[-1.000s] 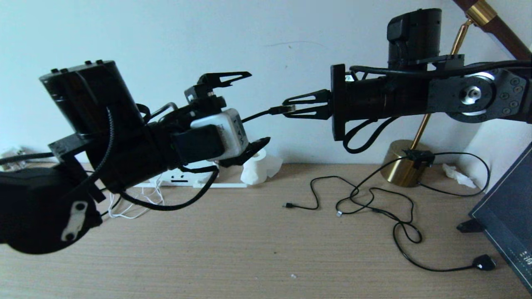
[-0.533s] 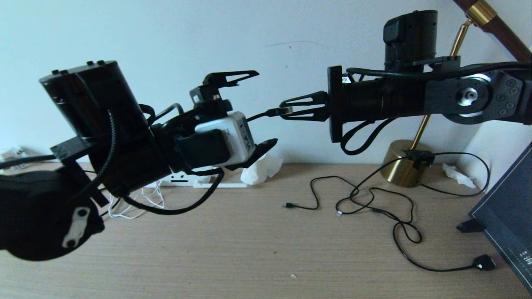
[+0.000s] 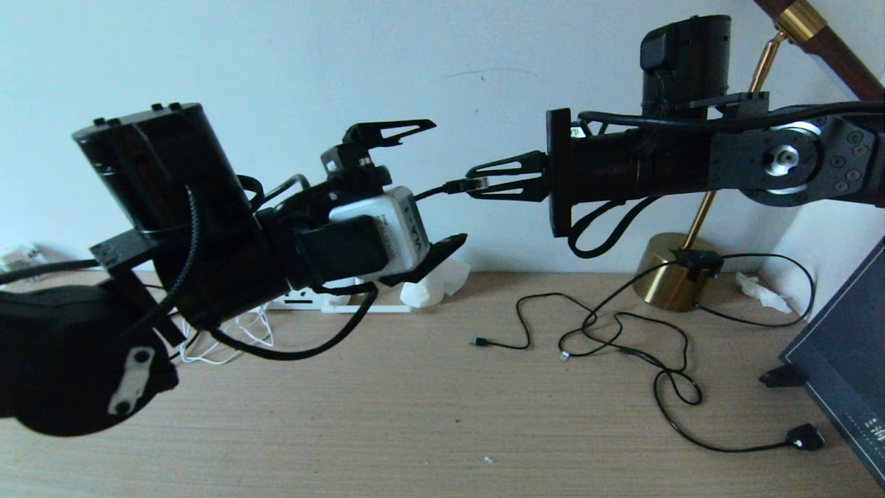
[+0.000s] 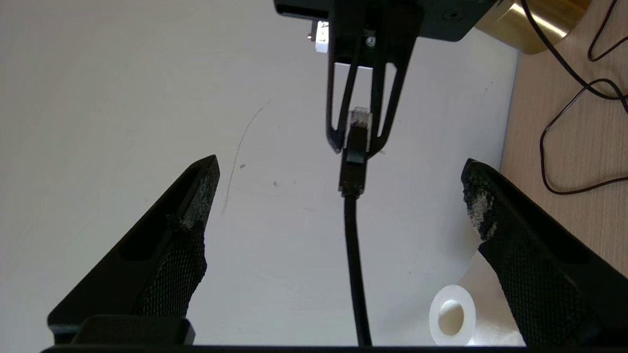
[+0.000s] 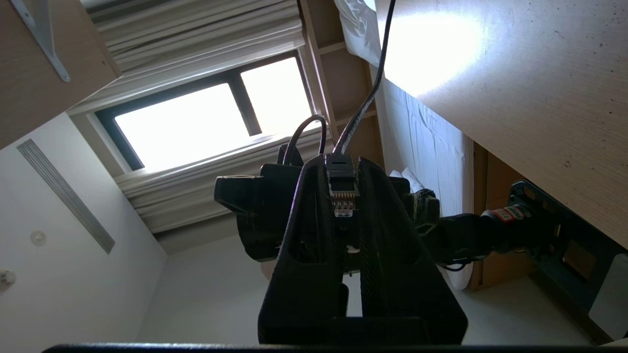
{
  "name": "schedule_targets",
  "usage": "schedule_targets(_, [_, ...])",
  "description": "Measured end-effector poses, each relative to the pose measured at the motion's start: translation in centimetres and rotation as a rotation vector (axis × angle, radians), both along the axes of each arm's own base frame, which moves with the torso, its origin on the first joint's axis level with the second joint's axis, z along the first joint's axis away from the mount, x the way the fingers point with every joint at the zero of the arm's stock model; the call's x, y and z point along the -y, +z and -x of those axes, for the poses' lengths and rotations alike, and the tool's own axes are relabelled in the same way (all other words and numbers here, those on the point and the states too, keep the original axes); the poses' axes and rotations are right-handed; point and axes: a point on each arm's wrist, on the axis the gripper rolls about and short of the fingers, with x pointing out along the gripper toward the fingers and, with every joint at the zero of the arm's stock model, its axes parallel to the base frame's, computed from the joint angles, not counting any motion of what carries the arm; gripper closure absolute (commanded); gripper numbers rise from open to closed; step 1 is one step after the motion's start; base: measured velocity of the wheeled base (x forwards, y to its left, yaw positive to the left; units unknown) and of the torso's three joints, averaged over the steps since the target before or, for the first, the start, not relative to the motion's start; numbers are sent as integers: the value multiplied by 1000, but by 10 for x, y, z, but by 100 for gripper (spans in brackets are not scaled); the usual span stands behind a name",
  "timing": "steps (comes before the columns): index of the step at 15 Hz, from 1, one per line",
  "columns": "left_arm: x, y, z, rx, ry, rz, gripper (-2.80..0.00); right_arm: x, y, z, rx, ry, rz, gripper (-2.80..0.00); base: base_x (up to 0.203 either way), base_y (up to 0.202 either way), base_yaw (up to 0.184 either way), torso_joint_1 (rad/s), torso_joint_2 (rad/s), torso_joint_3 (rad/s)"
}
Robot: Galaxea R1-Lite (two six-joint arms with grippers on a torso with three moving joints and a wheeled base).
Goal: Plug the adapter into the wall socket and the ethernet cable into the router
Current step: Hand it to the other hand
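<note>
In the head view both arms are raised above the wooden desk (image 3: 415, 415). My right gripper (image 3: 472, 183) is shut on the clip plug of the ethernet cable (image 3: 429, 191), holding it in the air. The right wrist view shows the plug (image 5: 341, 193) pinched between the fingers of that gripper (image 5: 342, 162). My left gripper (image 3: 449, 181) faces it, open, with the cable (image 4: 355, 274) running between its spread fingers (image 4: 196, 211) without touching them. A flat white piece with a slim white stick (image 3: 366, 308) lies mostly hidden behind the left arm. The adapter and the wall socket are out of view.
A white toilet-paper roll (image 3: 432, 283) stands at the wall. Thin black cables (image 3: 622, 332) sprawl over the right part of the desk beside a brass lamp base (image 3: 667, 273). A dark panel (image 3: 843, 360) leans at the far right. A loose thin white cord (image 3: 221, 342) lies under the left arm.
My left arm has shifted a little to the right, toward the right gripper, staying open. The right gripper has edged slightly left with the plug still in it.
</note>
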Motion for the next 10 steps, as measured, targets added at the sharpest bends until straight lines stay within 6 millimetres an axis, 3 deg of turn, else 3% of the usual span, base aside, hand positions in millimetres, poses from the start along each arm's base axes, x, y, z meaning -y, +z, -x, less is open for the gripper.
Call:
schedule_targets(6, [2, -1, 0, -8, -7, 1, -280, -6, 1, 5, 4, 21, 0, 0, 0, 0, 0, 0, 0, 0])
schedule_targets(7, [2, -1, 0, -9, -8, 2, 0, -6, 1, 5, 4, 22, 0, 0, 0, 0, 0, 0, 0, 0])
schedule_targets(10, [3, -2, 1, -10, -8, 1, 0, -7, 1, 6, 3, 24, 0, 0, 0, 0, 0, 0, 0, 0])
